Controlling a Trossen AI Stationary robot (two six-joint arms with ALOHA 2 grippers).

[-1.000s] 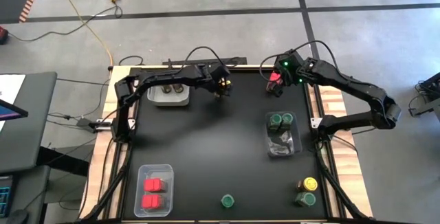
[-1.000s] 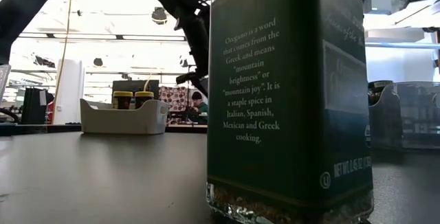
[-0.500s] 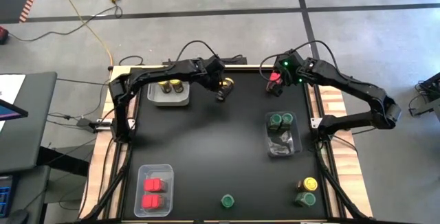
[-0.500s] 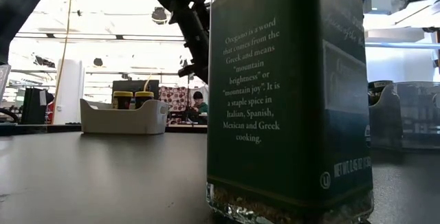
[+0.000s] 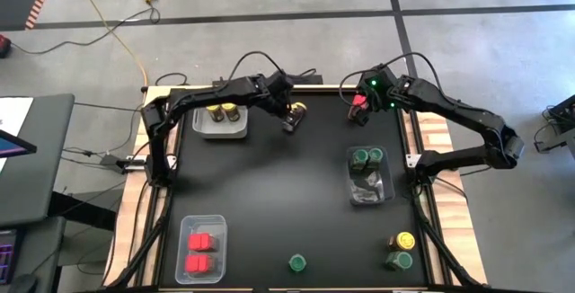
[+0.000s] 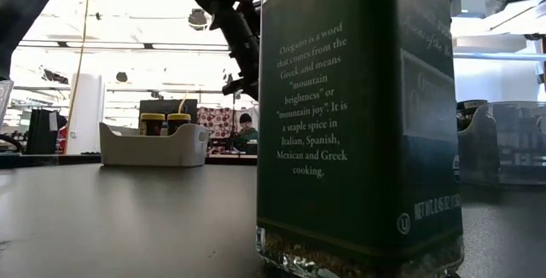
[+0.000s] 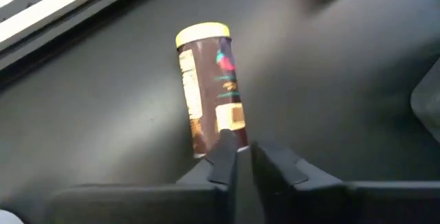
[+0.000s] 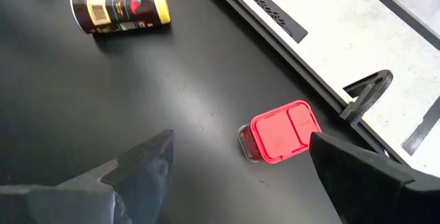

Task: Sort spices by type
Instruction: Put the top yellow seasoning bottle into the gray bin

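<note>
In the high view, lower left, a clear bin (image 5: 202, 249) holds red blocky spices (image 5: 203, 241); upper left, a white bin (image 5: 221, 122) holds two yellow-lidded jars (image 5: 216, 111).

Just right of that bin, the left gripper (image 5: 289, 122) hangs over a yellow-lidded jar lying on its side (image 5: 296, 111) on the black surface (image 5: 269, 194). In the left wrist view the jar (image 7: 210, 86) lies straight ahead of the fingers (image 7: 223, 159), its long axis running away from them, base nearest, lid farthest; its base sits just at the fingertips, and I cannot tell whether they touch. The fingers stand almost together, not around the jar. Judging by this, they would need to spread and come across the jar's short width, so the left arm is plainly the nearer one.

Further right, the right gripper (image 5: 359, 113) hovers with its fingers wide apart over a red-lidded container (image 8: 278, 132) near the surface's far edge. A clear bin (image 5: 369, 185) at right holds green-lidded jars (image 5: 360, 157); a few containers stand loose along the bottom edge.
</note>
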